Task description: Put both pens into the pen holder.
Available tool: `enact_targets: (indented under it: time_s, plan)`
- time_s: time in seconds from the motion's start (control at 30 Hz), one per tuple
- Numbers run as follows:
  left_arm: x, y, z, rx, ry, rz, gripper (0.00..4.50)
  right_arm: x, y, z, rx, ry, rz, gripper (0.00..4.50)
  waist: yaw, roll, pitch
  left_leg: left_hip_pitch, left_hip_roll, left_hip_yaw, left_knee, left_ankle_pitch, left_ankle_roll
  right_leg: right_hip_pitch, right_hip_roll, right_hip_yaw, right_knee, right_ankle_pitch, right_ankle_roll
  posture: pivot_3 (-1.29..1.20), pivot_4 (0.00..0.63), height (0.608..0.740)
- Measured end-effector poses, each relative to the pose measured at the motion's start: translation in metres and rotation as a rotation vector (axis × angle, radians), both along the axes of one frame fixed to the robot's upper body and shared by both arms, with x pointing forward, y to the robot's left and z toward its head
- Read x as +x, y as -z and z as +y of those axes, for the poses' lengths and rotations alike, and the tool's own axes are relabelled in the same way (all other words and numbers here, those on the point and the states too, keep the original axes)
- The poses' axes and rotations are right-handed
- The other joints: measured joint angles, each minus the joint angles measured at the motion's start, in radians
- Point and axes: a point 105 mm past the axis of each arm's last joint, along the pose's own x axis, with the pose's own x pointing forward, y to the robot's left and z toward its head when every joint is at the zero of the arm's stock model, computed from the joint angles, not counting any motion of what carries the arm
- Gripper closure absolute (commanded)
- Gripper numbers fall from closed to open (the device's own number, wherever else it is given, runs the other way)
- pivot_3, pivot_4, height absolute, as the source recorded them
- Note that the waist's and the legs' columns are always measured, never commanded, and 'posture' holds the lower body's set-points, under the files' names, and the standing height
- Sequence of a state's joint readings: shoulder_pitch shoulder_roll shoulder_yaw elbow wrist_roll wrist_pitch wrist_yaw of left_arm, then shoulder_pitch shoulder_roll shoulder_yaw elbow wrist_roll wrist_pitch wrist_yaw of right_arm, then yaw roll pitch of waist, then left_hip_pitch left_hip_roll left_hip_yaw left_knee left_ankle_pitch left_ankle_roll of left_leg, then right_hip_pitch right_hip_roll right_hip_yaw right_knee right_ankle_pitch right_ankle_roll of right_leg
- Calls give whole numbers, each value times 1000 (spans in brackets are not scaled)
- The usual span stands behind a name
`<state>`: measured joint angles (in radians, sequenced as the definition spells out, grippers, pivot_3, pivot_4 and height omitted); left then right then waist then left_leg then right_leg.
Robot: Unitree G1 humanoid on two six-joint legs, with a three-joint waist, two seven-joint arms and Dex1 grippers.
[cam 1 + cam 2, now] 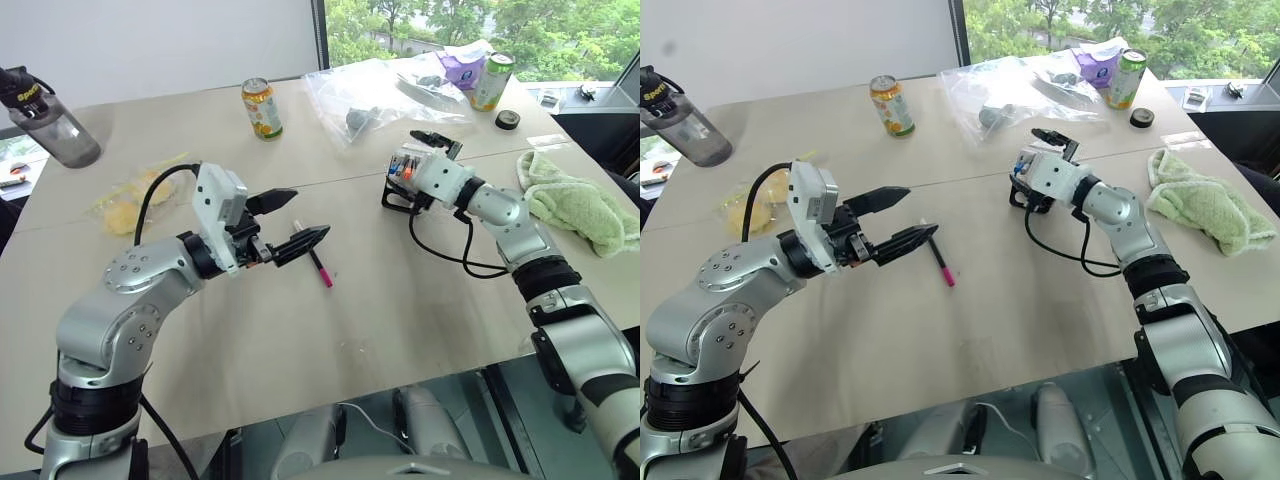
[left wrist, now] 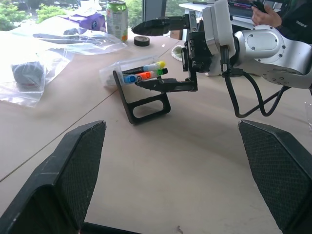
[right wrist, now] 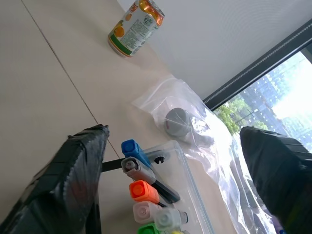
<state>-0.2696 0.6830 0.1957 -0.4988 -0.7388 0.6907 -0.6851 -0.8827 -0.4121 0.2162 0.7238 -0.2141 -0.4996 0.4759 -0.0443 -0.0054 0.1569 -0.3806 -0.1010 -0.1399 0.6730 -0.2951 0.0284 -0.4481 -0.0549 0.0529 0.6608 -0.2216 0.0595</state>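
A slim black pen with a pink end (image 1: 320, 268) lies flat on the table. My left gripper (image 1: 310, 214) hovers open just above and left of it, empty. The pen holder (image 2: 146, 105), a black rack with an oval cut-out, stands further right with a clear box of coloured markers. My right gripper (image 2: 136, 54) is open at the holder, one finger above the box and one along the rack's front, gripping nothing. A blue end (image 3: 132, 147) shows among the marker ends between these fingers. I cannot tell if it is the second pen.
Behind the holder lies a clear plastic bag (image 1: 370, 100). An orange can (image 1: 262, 108) stands at the back, a green can (image 1: 492, 80) and a tape roll (image 1: 507, 120) at back right. A green towel (image 1: 575, 200) lies right, a bottle (image 1: 50, 125) far left.
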Motion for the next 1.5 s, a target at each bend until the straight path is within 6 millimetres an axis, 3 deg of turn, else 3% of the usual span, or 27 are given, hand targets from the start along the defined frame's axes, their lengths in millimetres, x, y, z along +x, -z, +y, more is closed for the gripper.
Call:
enact_targets:
  time_s: [0.23, 0.33, 0.4, 0.53, 0.67, 0.8, 0.93, 1.17, 1.5]
  plan:
    - [0, 0, 0, 5, 3, -1, 0, -1, -17, -4, 61, -5, -44, 76, 0, 0, 0, 0, 0, 0, 0, 0, 0, 0, 0, 0, 0, 0, 0, 0, 150, 739]
    - [1, 2, 1, 0, -5, 9, 0, -11, -29, 3, 135, -73, -35, 76, -1, 0, 0, 0, 0, 0, 0, 0, 0, 0, 0, 0, 0, 0, 0, 0, 150, 739]
    - [1, 10, 4, -1, -34, 51, 0, -28, -34, 14, 222, -167, 38, 76, -1, 0, 0, 0, 1, 0, 0, 0, 0, 0, 0, 0, 0, 0, 0, 0, 150, 739]
    - [3, 20, 10, 4, -86, 93, 0, -52, -22, 27, 289, -265, 218, 76, 5, 0, 0, 0, 0, -1, 0, 0, 0, 0, 0, -1, 0, 0, 0, 0, 150, 739]
    - [19, 36, 23, 27, -302, 126, 0, -91, -8, 41, 317, -400, 418, 76, 10, 0, 0, 0, 0, -1, 1, 0, 0, 1, 0, -1, 1, 0, 0, 0, 150, 739]
    - [30, 60, 17, 4, -467, 191, 0, -120, 8, 32, 275, -469, 572, 76, 27, -1, -1, -1, 0, -1, 3, 0, 0, 1, -1, -1, 1, 0, 0, 0, 150, 739]
    - [32, 76, -3, -25, -523, 264, 0, -140, 24, 12, 253, -467, 711, 76, 36, -1, -1, -1, 0, -1, 3, 0, 0, 1, -1, -1, 1, 0, 0, 0, 150, 739]
    - [49, 99, -8, -21, -748, 349, 0, -153, 47, -30, 252, -313, 809, 76, 41, -3, -2, 0, 0, 0, 4, 0, 0, 2, -1, -1, 2, 0, 0, 0, 150, 739]
    - [69, 108, -34, 86, -788, 379, 0, -154, 42, -35, 315, -248, 783, 76, 61, -5, -4, 0, 0, -1, 8, 0, 0, 4, -1, -2, 3, 1, 0, 0, 150, 739]
